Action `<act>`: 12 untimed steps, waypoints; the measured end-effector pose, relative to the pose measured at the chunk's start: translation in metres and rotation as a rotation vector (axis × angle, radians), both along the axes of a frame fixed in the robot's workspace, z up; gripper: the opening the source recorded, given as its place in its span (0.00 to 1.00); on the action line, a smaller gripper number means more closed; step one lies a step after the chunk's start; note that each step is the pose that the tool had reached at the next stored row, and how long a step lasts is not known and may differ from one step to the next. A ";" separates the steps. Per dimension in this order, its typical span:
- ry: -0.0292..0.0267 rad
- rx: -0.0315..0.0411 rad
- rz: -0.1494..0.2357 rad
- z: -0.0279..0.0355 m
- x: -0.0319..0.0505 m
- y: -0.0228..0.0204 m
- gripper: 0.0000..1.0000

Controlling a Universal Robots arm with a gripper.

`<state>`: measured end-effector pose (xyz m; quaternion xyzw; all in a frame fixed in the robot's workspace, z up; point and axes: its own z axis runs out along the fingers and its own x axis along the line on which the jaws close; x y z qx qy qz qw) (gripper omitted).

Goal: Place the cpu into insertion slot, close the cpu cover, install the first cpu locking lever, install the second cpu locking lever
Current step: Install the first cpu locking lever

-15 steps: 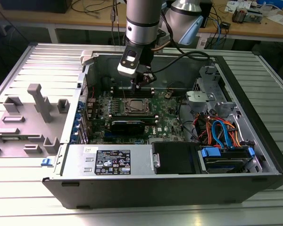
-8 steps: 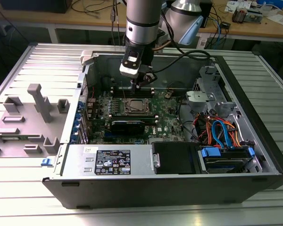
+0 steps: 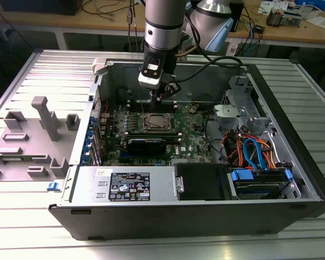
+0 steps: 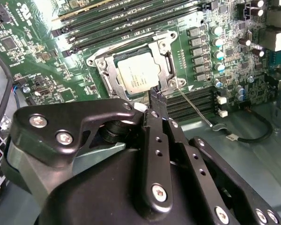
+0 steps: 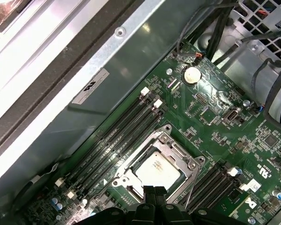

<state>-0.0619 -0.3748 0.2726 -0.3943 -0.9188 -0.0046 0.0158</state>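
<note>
The open computer case (image 3: pixel 151 216) holds the green motherboard (image 3: pixel 192 142). Its insertion slot (image 3: pixel 154 123) contains the cpu (image 4: pixel 138 77), the cpu cover (image 4: pixel 108 75) lying flat around it. The gripper (image 4: pixel 156 95), fingers pressed together on nothing, is at the cover's edge beside a thin locking lever (image 4: pixel 194 108).

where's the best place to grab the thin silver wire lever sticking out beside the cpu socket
Take the thin silver wire lever at its hooked free end, farthest from the grey metal socket frame. That end seems to hang clear of the green board, so come from above, pinching across the rod.
</note>
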 end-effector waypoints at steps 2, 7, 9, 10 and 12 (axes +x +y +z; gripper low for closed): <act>-0.0001 0.0001 0.000 0.0080 0.0000 0.0000 0.11; 0.0000 0.0012 0.065 0.0094 -0.0001 0.0000 0.11; -0.0001 0.0017 0.105 0.0093 -0.0001 0.0000 0.11; 0.0000 0.0017 0.126 0.0093 -0.0001 0.0000 0.11; -0.0001 0.0017 0.131 0.0093 -0.0001 0.0000 0.11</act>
